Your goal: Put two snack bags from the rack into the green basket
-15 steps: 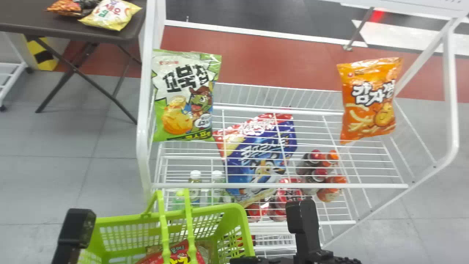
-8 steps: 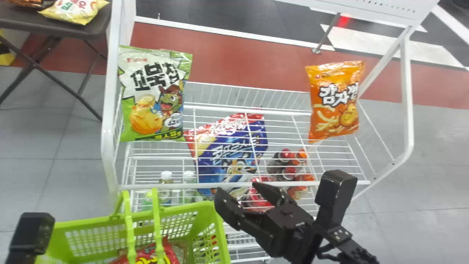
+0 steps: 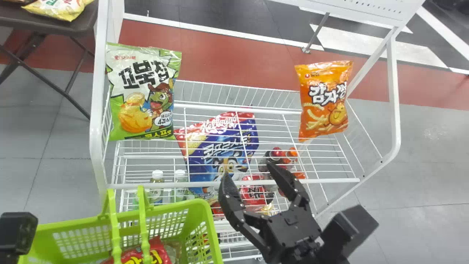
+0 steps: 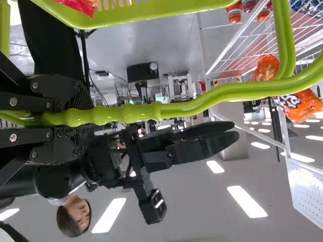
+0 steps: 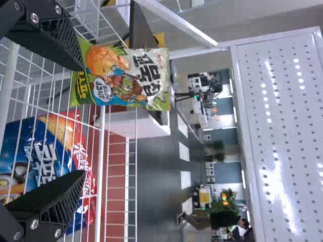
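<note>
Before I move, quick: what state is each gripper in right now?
Left gripper: closed on the handle of the green basket.
Right gripper: open, nothing between its fingers.

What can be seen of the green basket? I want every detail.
The green basket, apparently plastic, has openwork walls, a solid rim and two looping handle bars. Its opening faces up, and it hangs or stands nearer the robot than the white rack, on the robot's left; what supports it from below is unclear. The left gripper clamps the handle. Inside lies a red snack bag with yellow lettering.
</note>
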### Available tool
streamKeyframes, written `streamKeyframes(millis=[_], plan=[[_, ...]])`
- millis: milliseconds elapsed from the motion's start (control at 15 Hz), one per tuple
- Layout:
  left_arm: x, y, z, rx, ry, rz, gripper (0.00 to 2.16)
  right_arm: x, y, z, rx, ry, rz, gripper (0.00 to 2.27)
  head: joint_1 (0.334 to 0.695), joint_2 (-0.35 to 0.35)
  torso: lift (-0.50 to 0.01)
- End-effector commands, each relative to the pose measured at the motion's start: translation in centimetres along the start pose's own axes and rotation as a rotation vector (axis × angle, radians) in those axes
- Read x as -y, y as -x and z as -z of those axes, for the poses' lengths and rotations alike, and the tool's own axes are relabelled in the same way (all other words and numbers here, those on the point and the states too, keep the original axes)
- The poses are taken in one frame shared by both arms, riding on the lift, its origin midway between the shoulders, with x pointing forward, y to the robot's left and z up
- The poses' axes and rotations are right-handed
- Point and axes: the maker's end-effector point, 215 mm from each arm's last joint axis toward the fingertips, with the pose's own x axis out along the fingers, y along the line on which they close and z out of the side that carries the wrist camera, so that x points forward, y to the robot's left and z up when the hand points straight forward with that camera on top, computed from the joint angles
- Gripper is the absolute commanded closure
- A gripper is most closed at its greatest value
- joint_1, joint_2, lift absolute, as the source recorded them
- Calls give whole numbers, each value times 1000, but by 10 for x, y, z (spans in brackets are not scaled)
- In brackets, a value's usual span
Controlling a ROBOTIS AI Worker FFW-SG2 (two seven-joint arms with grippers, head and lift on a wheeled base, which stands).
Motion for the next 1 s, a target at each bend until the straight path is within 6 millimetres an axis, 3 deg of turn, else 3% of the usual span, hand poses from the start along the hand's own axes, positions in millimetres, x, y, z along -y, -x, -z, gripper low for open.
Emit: streamKeyframes(millis=[0, 333, 933], plan=[[-1, 8, -4, 13, -3, -7, 1268, 6, 17, -1, 11, 2, 9, 87, 695, -350, -4], [-2, 15, -8, 21, 10, 7, 1268, 28, 31, -3, 15, -10, 51, 87, 695, -350, -4], [-4, 8, 2, -1, 20, 5, 1278, 23, 40, -18, 76, -11, 46, 90, 695, -350, -4]])
